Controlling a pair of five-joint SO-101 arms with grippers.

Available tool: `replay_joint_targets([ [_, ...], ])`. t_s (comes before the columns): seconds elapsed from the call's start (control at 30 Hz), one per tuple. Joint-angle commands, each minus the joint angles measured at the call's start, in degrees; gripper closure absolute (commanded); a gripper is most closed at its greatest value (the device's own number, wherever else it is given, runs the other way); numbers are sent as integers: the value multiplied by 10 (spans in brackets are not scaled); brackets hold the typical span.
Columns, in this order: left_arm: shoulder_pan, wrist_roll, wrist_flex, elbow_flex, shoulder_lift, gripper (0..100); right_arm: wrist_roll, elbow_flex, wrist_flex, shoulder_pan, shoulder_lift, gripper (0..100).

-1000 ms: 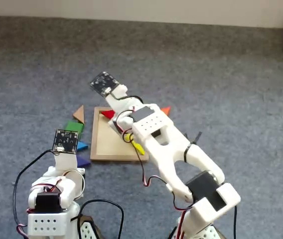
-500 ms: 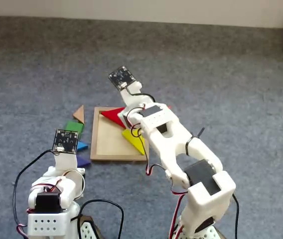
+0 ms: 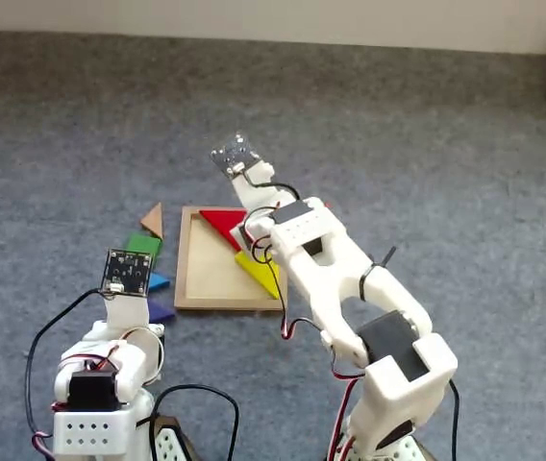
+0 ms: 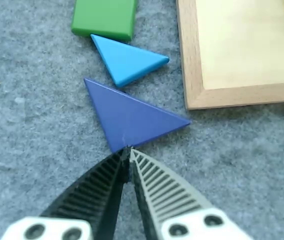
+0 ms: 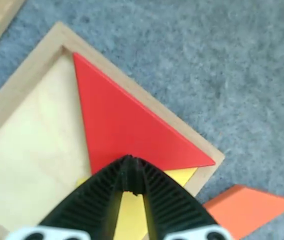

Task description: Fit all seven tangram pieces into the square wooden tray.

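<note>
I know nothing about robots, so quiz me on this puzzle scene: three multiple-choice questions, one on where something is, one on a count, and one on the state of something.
1. Where is the red triangle?
A. Outside the tray
B. Inside the tray, along one wall
C. Gripped in the jaws

2. How many pieces lie in the tray?
A. Two
B. Four
C. Seven

3. How are the left arm's jaws?
A. Wide open
B. Clamped on a piece
C. Shut, holding nothing

Answers:
1. B: the right wrist view shows it lying flat against one inner wall.
2. A: the red triangle and the yellow triangle are the pieces inside.
3. C: they meet tip to tip at the dark blue triangle's corner, with nothing between them.
</note>
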Motion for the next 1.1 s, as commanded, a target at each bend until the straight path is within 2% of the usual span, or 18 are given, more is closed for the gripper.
replay_joint_targets([
  [0.0, -8, 4, 2, 11, -15, 994, -2, 1, 8, -29, 0, 991],
  [0.53, -8, 4, 2, 11, -15, 994, -1, 4, 11, -59, -5, 991],
  [0.9, -8, 4, 2, 11, -15, 994, -4, 21, 7, -51, -116, 991],
  [1.07, -8, 4, 2, 11, -15, 994, -4, 26, -103, -48, -83, 991],
])
